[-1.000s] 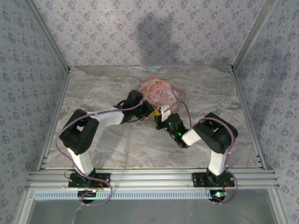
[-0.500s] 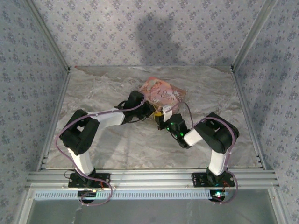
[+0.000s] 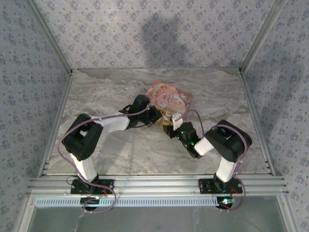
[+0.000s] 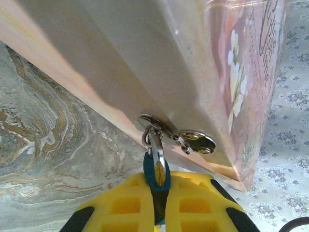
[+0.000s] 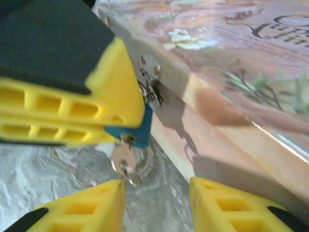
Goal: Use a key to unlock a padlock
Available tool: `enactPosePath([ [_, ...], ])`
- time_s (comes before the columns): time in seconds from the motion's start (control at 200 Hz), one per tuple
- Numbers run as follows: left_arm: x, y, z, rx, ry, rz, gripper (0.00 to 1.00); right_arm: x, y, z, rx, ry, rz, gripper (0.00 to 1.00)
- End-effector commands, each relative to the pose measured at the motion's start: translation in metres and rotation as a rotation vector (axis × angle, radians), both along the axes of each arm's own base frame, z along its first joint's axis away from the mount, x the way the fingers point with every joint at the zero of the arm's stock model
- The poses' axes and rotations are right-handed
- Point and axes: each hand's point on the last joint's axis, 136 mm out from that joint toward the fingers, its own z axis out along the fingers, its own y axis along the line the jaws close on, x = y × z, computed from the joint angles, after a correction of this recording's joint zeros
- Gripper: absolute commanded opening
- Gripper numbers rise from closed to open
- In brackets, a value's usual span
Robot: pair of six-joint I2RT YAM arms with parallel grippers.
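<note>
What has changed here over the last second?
The right gripper drew back slightly to the right and is open near the key. The left gripper, shut on the padlock, and the box stayed put.

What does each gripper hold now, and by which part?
The left gripper pinches the padlock by its blue body. The right gripper is open and holds nothing; the key hangs from the padlock.

Padlock [image 4: 155,170] body mostly buried between left gripper [image 4: 157,186] yellow fingers [image 4: 120,208]; only a blue sliver showed. Key [image 5: 123,157] was blurred. Pink box [image 5: 251,72] was cropped by frame edges.
</note>
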Motion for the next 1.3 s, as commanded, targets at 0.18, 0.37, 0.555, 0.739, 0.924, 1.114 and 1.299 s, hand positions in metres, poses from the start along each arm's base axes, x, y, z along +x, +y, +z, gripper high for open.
enactPosePath([
  [0.18,0.001,-0.004,0.013,-0.041,-0.017,-0.009,0.00,-0.014,-0.003,0.004,-0.196,-0.143,-0.006,0.46],
  [0.37,-0.002,-0.003,0.009,-0.038,-0.008,-0.011,0.00,-0.006,0.005,0.014,-0.212,-0.183,0.005,0.42],
  [0.555,-0.005,-0.004,0.006,-0.035,-0.002,-0.018,0.00,0.003,0.008,0.024,-0.202,-0.215,0.001,0.36],
  [0.739,-0.005,-0.006,0.007,-0.038,-0.003,-0.021,0.00,0.007,0.013,0.024,-0.196,-0.208,0.020,0.13],
  [0.924,-0.006,-0.007,0.008,-0.040,-0.002,-0.025,0.00,0.008,0.015,0.020,-0.190,-0.198,0.019,0.07],
  [1.114,-0.004,-0.007,0.009,-0.041,-0.005,-0.023,0.00,0.007,0.012,0.022,-0.175,-0.202,0.017,0.10],
  [1.299,-0.004,-0.007,0.009,-0.038,-0.005,-0.023,0.00,-0.008,0.001,0.023,-0.173,-0.191,0.022,0.23],
])
